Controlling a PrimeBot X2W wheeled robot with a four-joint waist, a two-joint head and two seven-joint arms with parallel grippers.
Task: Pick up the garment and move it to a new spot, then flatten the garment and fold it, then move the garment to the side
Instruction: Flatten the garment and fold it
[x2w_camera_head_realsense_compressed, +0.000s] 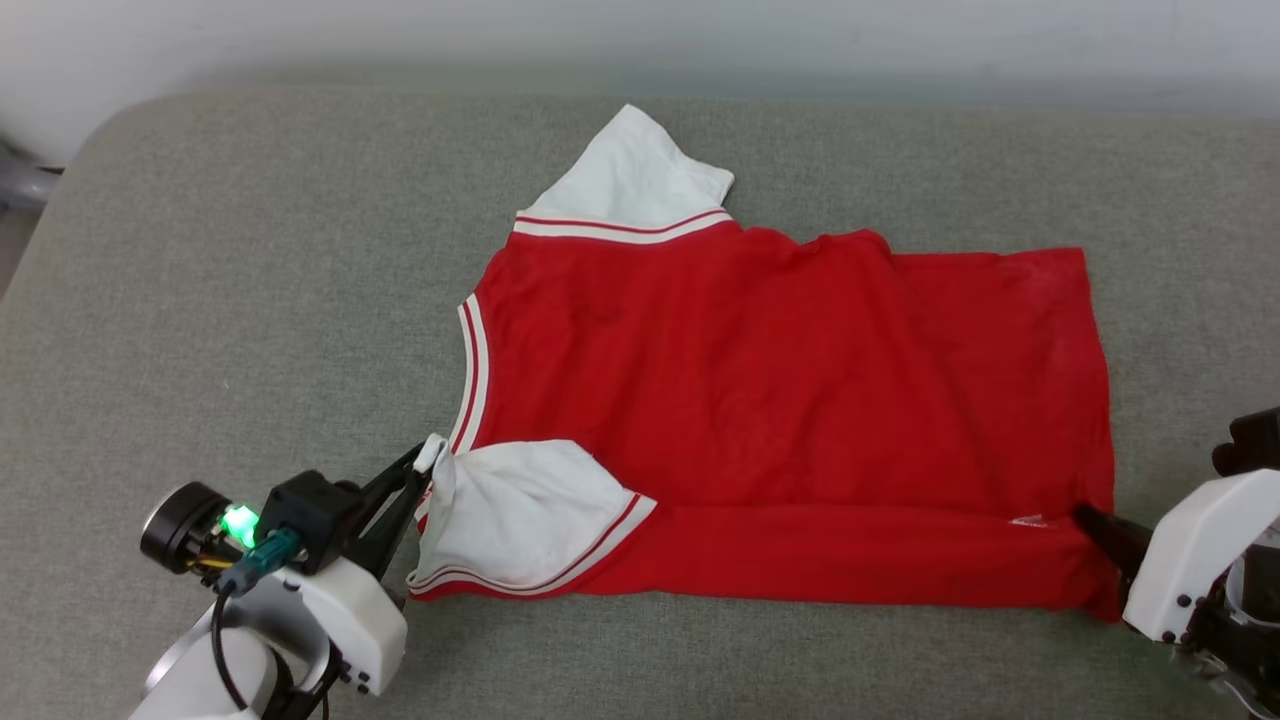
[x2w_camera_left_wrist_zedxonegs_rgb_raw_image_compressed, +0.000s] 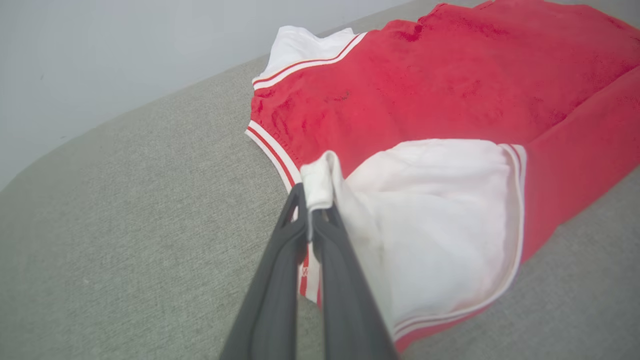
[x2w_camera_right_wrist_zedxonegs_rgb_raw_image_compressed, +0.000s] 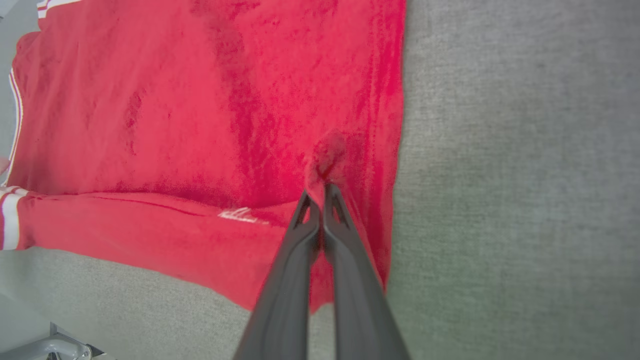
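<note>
Grey woven bench (x2w_camera_head_realsense_compressed: 250, 300), rounded at the corner, against a pale wall (x2w_camera_head_realsense_compressed: 640, 40). One garment (x2w_camera_head_realsense_compressed: 780, 380), red, spread flat mid-bench, two white sleeves (x2w_camera_head_realsense_compressed: 630, 170). Two grippers: left gripper (x2w_camera_head_realsense_compressed: 428, 460) with jaws pinched on the near sleeve; right gripper (x2w_camera_head_realsense_compressed: 1083, 516) with jaws clamped on the hem corner.

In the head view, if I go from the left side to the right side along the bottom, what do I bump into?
left gripper → white sleeve → garment's red body → right gripper
</note>
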